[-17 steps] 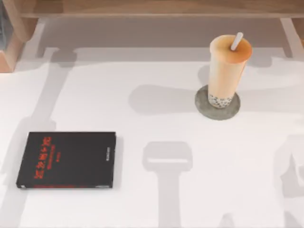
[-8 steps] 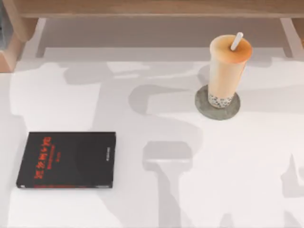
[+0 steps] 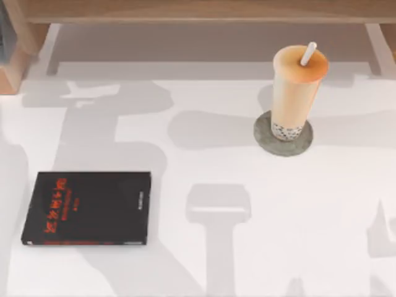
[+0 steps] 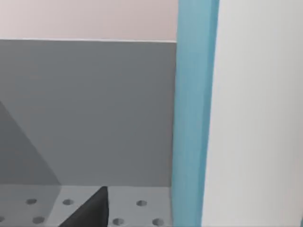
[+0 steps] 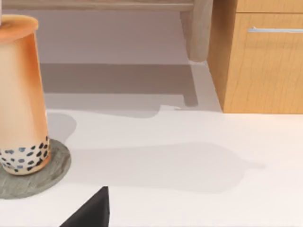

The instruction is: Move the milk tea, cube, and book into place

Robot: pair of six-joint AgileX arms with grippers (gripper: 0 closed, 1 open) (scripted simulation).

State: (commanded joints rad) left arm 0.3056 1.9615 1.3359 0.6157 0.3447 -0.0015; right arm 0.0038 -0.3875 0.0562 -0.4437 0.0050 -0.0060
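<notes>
The milk tea (image 3: 296,93) stands upright on a round grey coaster (image 3: 266,143) at the table's back right. In the right wrist view the milk tea (image 5: 21,94) is close by on its coaster (image 5: 52,175), with a dark part of my right gripper (image 5: 92,210) low in front of it and apart from it. In the left wrist view the book (image 4: 191,118) stands on edge very close, its light-blue cover beside its white page edges (image 4: 255,118). A dark part of my left gripper (image 4: 92,210) sits beside it. The cube is out of view.
A thin black book with red lettering (image 3: 86,207) lies flat at the table's front left. Wooden furniture (image 3: 185,9) runs along the back edge, and a wooden drawer cabinet (image 5: 260,66) stands beyond the cup. A grey wall (image 4: 85,109) rises behind the light-blue book.
The broad shadow on the table's left side has shifted and now stretches down beside the black book. The milk tea and the black book have not moved.
</notes>
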